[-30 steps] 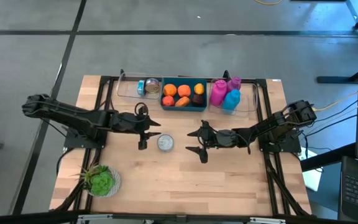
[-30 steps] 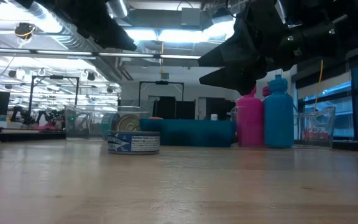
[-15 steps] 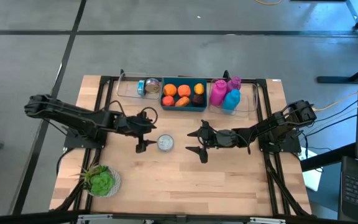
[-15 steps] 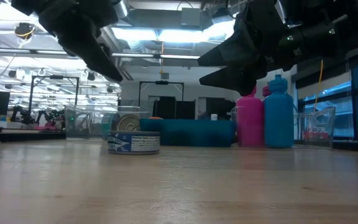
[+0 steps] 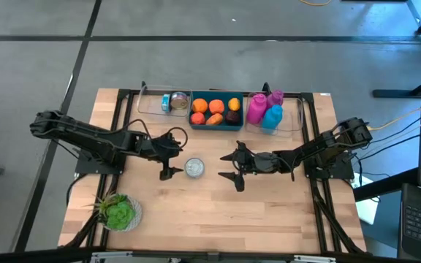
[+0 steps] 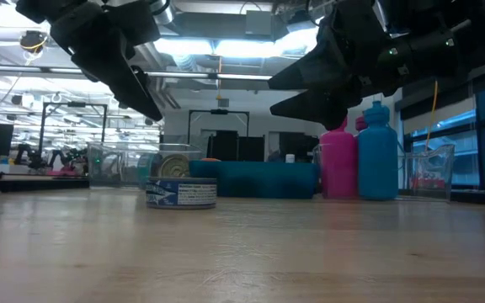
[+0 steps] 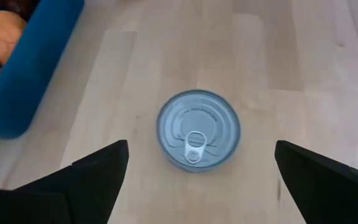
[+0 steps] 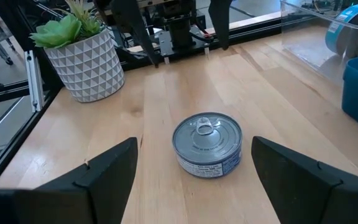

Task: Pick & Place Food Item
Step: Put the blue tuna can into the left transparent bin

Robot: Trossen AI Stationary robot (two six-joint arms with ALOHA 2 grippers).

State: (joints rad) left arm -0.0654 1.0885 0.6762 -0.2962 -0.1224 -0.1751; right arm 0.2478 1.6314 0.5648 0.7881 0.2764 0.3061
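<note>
1. The potted plant (image 5: 119, 212) sits at the table's (image 5: 269, 212) near left corner.
2. Mid-table, the tin can (image 5: 194, 168) stands upright and free; its pull-tab lid shows only from above, its label only in the low and right wrist views.
3. The left gripper (image 5: 169, 153) and right gripper (image 5: 229, 166) flank it, both wide open and empty.
4. The blue fruit bin (image 5: 215, 111) lies farthest back.
</note>
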